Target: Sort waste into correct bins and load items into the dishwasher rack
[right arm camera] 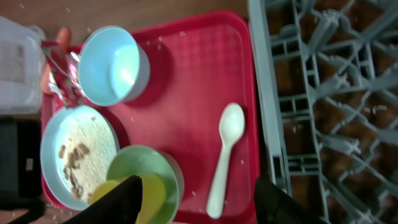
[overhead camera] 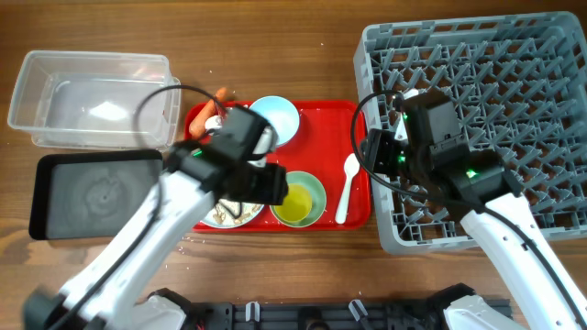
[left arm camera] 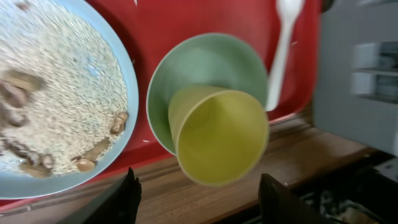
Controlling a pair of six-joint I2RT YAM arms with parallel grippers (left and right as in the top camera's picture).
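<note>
On the red serving tray (overhead camera: 321, 124) sit a light-blue bowl (overhead camera: 275, 119), a light-blue plate (left arm camera: 74, 180) covered in rice scraps (left arm camera: 62, 81), a pale-green bowl (overhead camera: 307, 183) with the yellow cup (left arm camera: 217, 137) lying tilted in it, and a white spoon (overhead camera: 347, 188). The wrapper (overhead camera: 206, 119) and the carrot piece (overhead camera: 220, 94) lie at the tray's far left corner. My left gripper (left arm camera: 199, 193) is open and empty, above and just left of the cup. My right gripper (right arm camera: 198, 199) is open and empty above the spoon (right arm camera: 225, 152). The grey rack (overhead camera: 486, 110) stands at the right.
The clear tub (overhead camera: 92, 96) stands at the back left, with the black tray (overhead camera: 96, 194) in front of it; both lie left of the red tray. The rack's left wall (right arm camera: 264, 93) runs close beside the spoon. The table's front edge is just past the red tray.
</note>
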